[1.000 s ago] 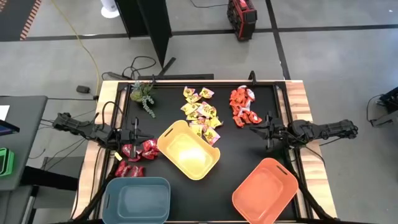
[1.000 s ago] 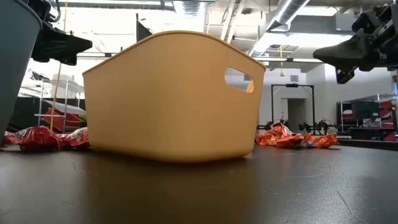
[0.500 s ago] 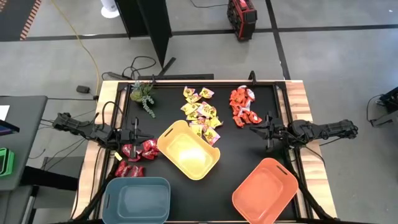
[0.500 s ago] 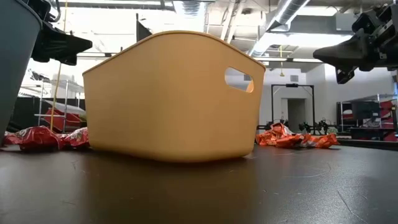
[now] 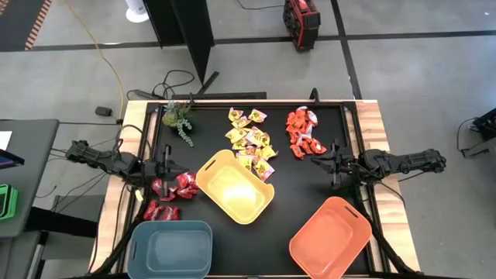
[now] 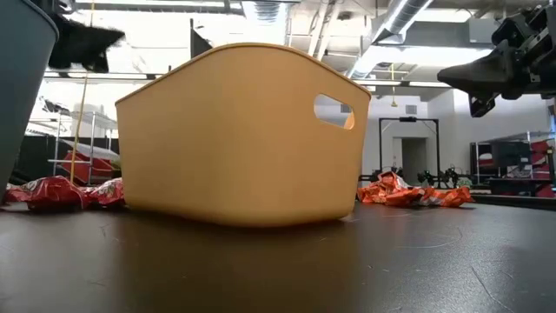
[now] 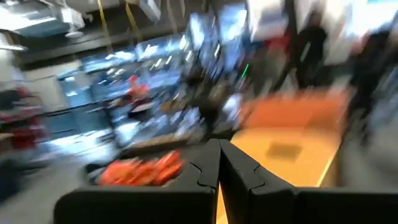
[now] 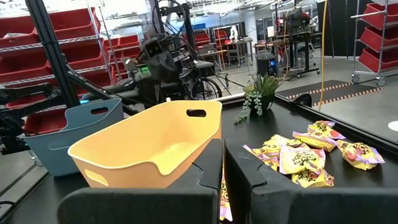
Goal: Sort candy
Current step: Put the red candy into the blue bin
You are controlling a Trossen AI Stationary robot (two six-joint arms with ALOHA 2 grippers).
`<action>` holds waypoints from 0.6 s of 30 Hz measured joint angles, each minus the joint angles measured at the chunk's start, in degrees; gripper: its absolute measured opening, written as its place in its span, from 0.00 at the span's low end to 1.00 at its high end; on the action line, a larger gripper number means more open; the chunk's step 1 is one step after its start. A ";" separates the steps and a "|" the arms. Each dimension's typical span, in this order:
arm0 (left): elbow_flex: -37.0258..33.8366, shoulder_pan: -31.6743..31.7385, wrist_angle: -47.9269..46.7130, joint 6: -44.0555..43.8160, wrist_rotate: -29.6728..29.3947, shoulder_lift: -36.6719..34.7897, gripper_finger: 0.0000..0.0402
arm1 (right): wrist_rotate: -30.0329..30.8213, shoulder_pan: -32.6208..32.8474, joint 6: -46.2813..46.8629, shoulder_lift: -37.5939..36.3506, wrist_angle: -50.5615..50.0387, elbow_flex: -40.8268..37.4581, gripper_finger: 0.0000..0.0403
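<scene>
The candy lies on the black table in three heaps: deep red [image 5: 167, 187] at the left, yellow with pink marks [image 5: 251, 139] at the far middle, and orange-red [image 5: 301, 133] at the far right. My left gripper [image 5: 177, 170] hangs shut above the deep red heap, which also shows in the low view [image 6: 61, 191]. It holds nothing. My right gripper [image 5: 318, 161] is shut and empty too. It hovers level, just near of the orange-red heap [image 6: 413, 194]. In the right wrist view it [image 8: 222, 163] faces the yellow sweets [image 8: 298, 155].
A yellow bin [image 5: 235, 186] stands mid-table between the grippers and fills the low view [image 6: 243, 135]. The blue-grey bin [image 5: 172, 246] sits at the near left and the orange bin [image 5: 332, 236] at the near right. A green plant sprig [image 5: 180, 120] lies at the far left.
My left gripper has risen a little above the deep red heap, still shut, and is in motion. The right arm, the candy and the bins have stayed put.
</scene>
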 joint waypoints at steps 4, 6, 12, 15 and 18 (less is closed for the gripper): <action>0.14 0.00 8.04 -11.01 3.33 0.19 0.00 | 0.02 -0.02 -0.02 0.00 0.00 0.00 0.09; 0.14 0.00 10.53 -15.29 5.06 0.19 0.00 | 0.01 0.00 -0.01 0.00 0.00 0.01 0.09; 3.26 0.00 12.19 -19.16 5.22 0.34 0.00 | 0.00 -0.01 -0.01 0.00 0.00 0.00 0.09; 10.23 -0.01 0.03 -19.15 0.25 0.64 0.00 | 0.01 -0.01 -0.01 0.00 0.00 0.01 0.09; 19.66 0.00 -20.80 -25.68 -12.22 3.15 0.00 | 0.01 0.00 -0.02 0.00 0.00 0.01 0.09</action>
